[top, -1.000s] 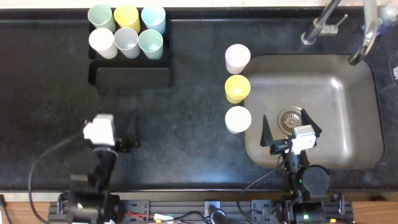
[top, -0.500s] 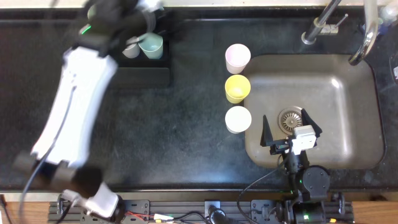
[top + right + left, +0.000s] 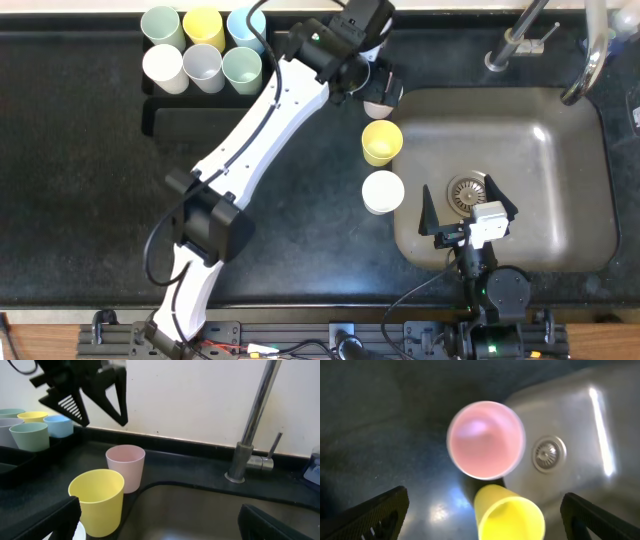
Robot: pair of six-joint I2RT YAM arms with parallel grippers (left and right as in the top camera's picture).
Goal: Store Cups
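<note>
The left tool (image 3: 100, 417) is held above the pink cup (image 3: 486, 440), its two fingers spread wide and nothing gripped between them. In the left wrist view the pink cup is seen almost straight from above, its open mouth lying between the two fingers. In the right wrist view the fingertips are seen hanging clear of the cup's rim, apart from it.

The pink cup stands upright on the dark desk (image 3: 300, 220), at the corner of the sink (image 3: 560, 150) on the side away from the arms' bases. The yellow cup (image 3: 381, 142) is set just beside it, and the white cup (image 3: 382, 191) is set just beside the yellow one, so that a row of three is formed along the sink's left edge.

Six cups (image 3: 205, 62) are kept in a black rack (image 3: 205, 122) at the far left of the desk, well apart from the row.

The right tool (image 3: 462, 195) is held over the sink near the drain (image 3: 465, 190), its fingers spread and nothing held. A tap (image 3: 255, 420) is mounted behind the sink.
</note>
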